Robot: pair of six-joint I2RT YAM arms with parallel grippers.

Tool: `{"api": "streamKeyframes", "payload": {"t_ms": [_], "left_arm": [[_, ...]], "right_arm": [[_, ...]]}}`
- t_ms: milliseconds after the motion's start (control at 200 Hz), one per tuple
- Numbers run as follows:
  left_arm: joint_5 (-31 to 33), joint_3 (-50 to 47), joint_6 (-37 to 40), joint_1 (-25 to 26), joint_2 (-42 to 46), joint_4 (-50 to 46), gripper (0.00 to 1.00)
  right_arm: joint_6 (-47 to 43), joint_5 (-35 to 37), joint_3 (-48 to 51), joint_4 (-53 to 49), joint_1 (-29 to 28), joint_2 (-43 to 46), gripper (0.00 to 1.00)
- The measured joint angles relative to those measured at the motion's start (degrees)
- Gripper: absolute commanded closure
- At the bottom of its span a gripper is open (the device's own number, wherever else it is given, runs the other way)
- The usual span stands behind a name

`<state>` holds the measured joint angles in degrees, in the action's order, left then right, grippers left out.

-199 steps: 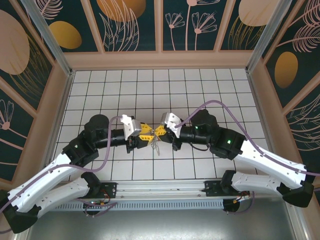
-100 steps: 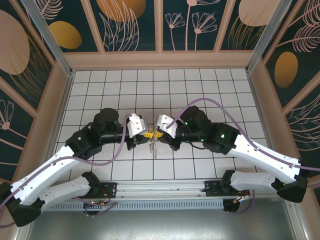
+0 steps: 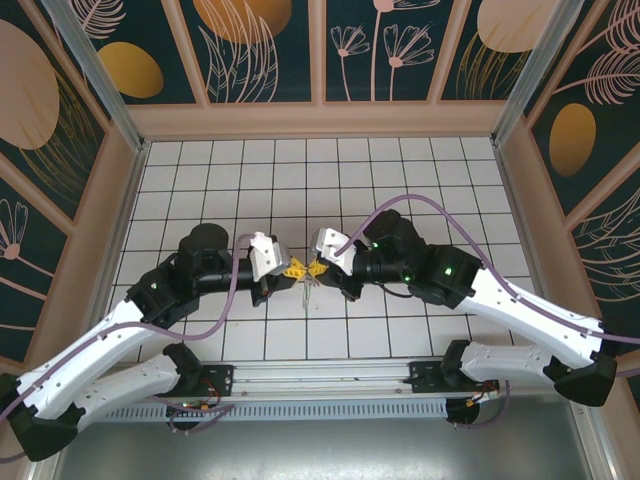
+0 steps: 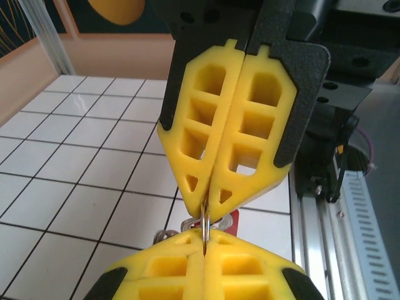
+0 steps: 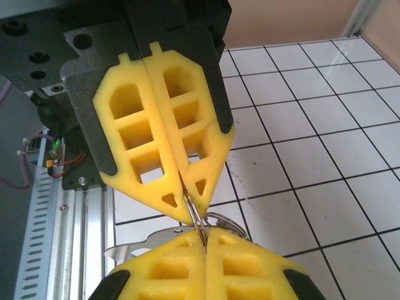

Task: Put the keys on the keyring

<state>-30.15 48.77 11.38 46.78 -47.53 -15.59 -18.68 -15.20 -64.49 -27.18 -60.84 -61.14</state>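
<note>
My two grippers meet tip to tip above the middle of the tiled floor. The left gripper and right gripper are both shut on the keyring, a thin wire loop pinched edge-on between the yellow fingertips. In the right wrist view the same keyring runs from the left gripper down into my right gripper. Just behind the fingertips hangs the key with its red tag. Whether it is threaded on the loop I cannot tell. Metal pieces dangle below the tips.
A second small round ring and a flat metal blade hang beside the pinched wire. The metal rail with the arm bases runs along the near edge. Wooden walls close the floor in on three sides.
The left gripper has closed onto the wire loop that the right gripper held. Both arms shifted a little, and the dangling metal pieces swung slightly.
</note>
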Motion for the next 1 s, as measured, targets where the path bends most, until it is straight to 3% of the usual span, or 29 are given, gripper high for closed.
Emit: {"api": "streamKeyframes", "payload": {"t_ms": [430,555,621,826,911,1001], "left_arm": [[-4.2,-8.4,-10.6,0.0,4.1,19.4,1.00],[-4.3,-9.3,-11.8,0.0,4.3,21.9,1.00],[-4.3,-9.4,-12.0,0.0,4.3,22.7,1.00],[-4.3,-9.6,-12.1,0.0,4.3,23.2,1.00],[-3.8,-8.1,-10.1,0.0,3.7,19.8,0.82],[-2.8,-4.7,-8.0,0.0,2.3,13.6,0.82]], "right_arm": [[1.7,-3.2,2.8,4.9,0.4,3.8,0.83],[1.9,-4.0,3.2,5.8,0.7,4.3,0.94],[2.2,-4.4,3.3,6.0,0.9,4.6,1.00],[2.3,-4.0,3.5,6.7,0.9,5.0,1.00],[2.0,-3.3,3.6,6.2,0.9,4.9,1.00],[1.3,-2.0,3.5,5.6,0.9,4.3,1.00]]}}
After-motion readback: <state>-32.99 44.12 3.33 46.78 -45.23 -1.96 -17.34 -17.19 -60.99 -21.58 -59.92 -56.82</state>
